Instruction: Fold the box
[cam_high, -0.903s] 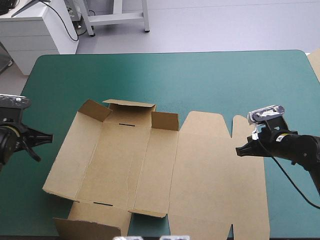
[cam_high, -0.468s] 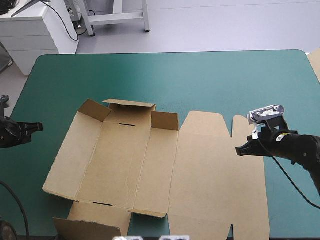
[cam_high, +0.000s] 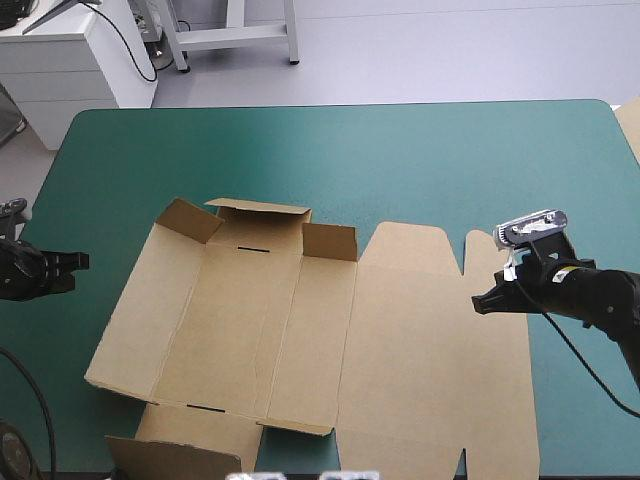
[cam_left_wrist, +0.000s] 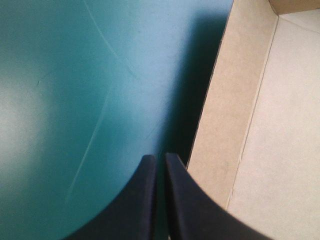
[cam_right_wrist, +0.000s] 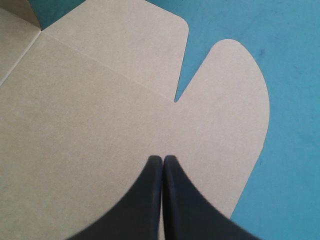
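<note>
From where I stand, the cut brown cardboard box (cam_high: 250, 320) lies open on the teal-green counter (cam_high: 400, 150), toward its 6 o'clock edge, with the far flaps raised. At the box's 9 o'clock, the left end effector (cam_left_wrist: 157, 156) has come down since earlier; it is closed to a hairline gap and empty. At 3 o'clock, the right end effector (cam_right_wrist: 163, 156) hasn't budged: it is pinched together, gripping nothing, above the flat panel.

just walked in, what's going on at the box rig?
Neither arm holds anything. The brown box lies mostly flat on the teal-green cover, with only the short flaps at its far end and the flap at its near end raised and the lid flat. The left gripper, fingers shut, is over bare cover beside the box's left edge. The right gripper, fingers shut, is over the lid near its rounded tabs. Folding has barely begun.
</note>
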